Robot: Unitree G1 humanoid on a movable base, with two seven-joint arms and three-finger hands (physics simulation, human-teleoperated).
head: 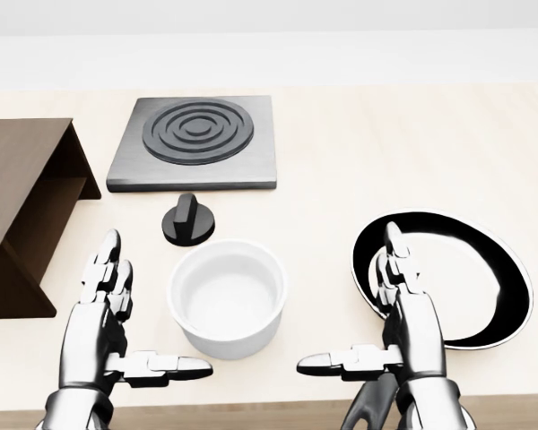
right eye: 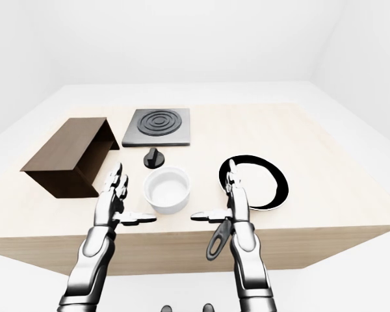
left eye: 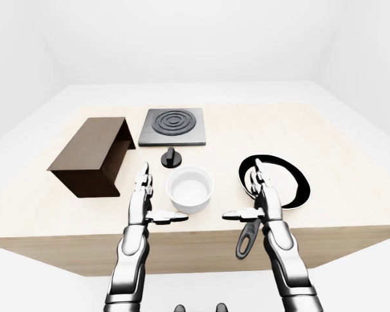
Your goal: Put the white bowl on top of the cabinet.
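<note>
Pale wooden table (left eye: 351,140) in a white room; white bowl (head: 227,296) near its lower edge, between both hands.
Left hand (head: 108,309), right hand (head: 403,313) open, empty; risks knocking black pan (head: 484,287) or knob (head: 189,219) while lifting toward brown cabinet (left eye: 91,153).

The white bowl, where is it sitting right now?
In the head view the white bowl stands on the table at lower centre, just below the black knob, left of the frying pan.
</note>
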